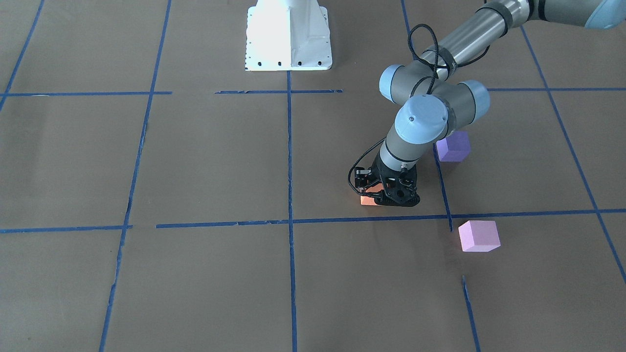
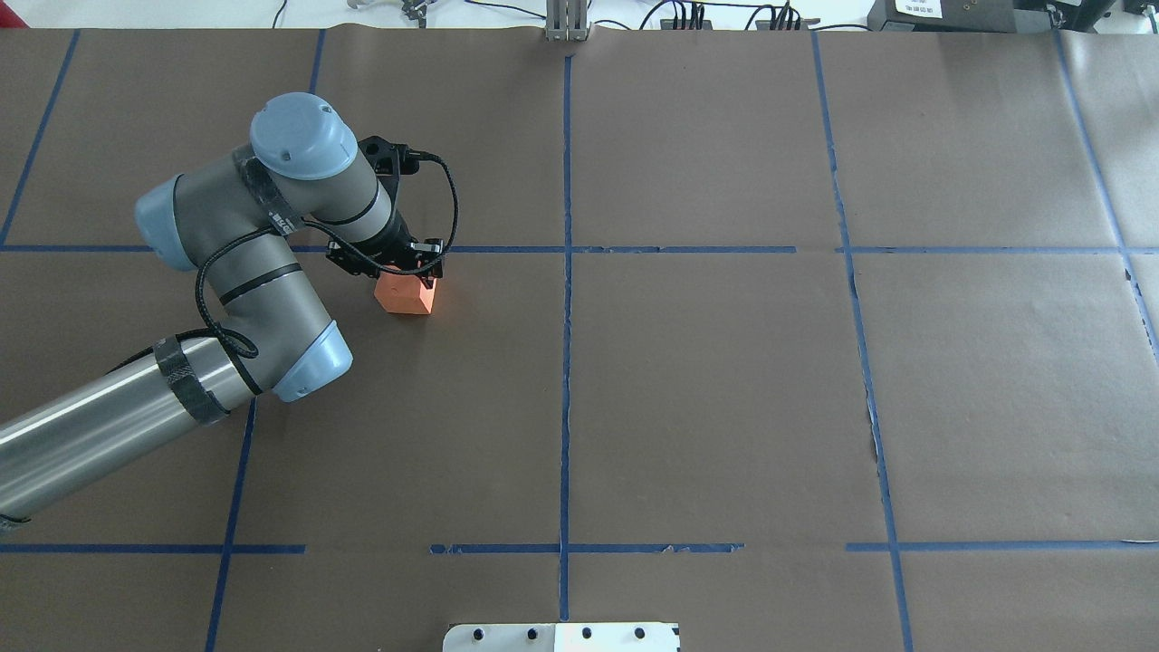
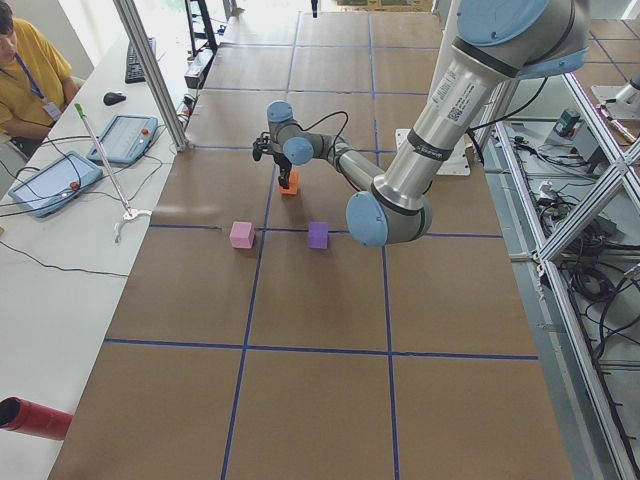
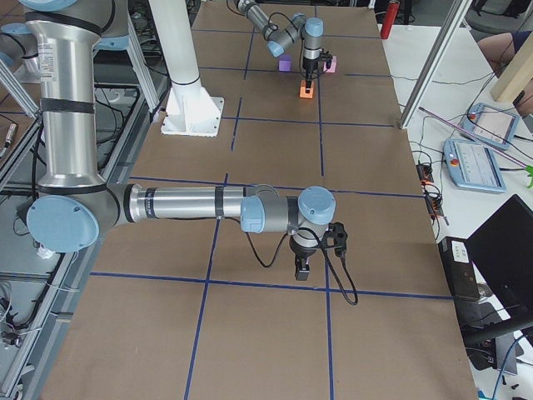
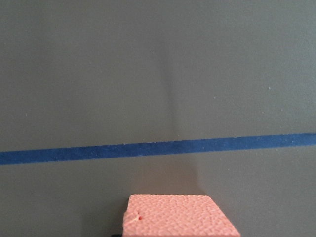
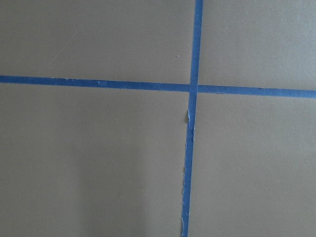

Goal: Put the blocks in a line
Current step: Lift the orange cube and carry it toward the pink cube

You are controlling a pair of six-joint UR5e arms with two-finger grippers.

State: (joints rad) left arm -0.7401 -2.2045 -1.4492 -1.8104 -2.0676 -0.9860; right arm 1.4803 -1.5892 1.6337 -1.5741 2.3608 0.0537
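Observation:
The orange block (image 1: 368, 199) lies just behind a blue tape line, and my left gripper (image 1: 390, 194) stands over it, closing on it, low at the table. It also shows in the overhead view (image 2: 407, 295) and at the bottom of the left wrist view (image 5: 177, 217). The violet-purple block (image 1: 453, 146) sits behind the left arm's wrist. The pale pink-lilac block (image 1: 479, 236) sits in front of the tape line, apart from both. My arm hides these two in the overhead view. My right gripper (image 4: 301, 268) hangs over bare table far away; I cannot tell its state.
Brown paper table with a grid of blue tape lines (image 1: 290, 220). The white robot base (image 1: 288, 36) stands at the table's middle edge. An operator (image 3: 25, 70) sits at a side desk with tablets. A red cylinder (image 3: 35, 417) lies on that desk.

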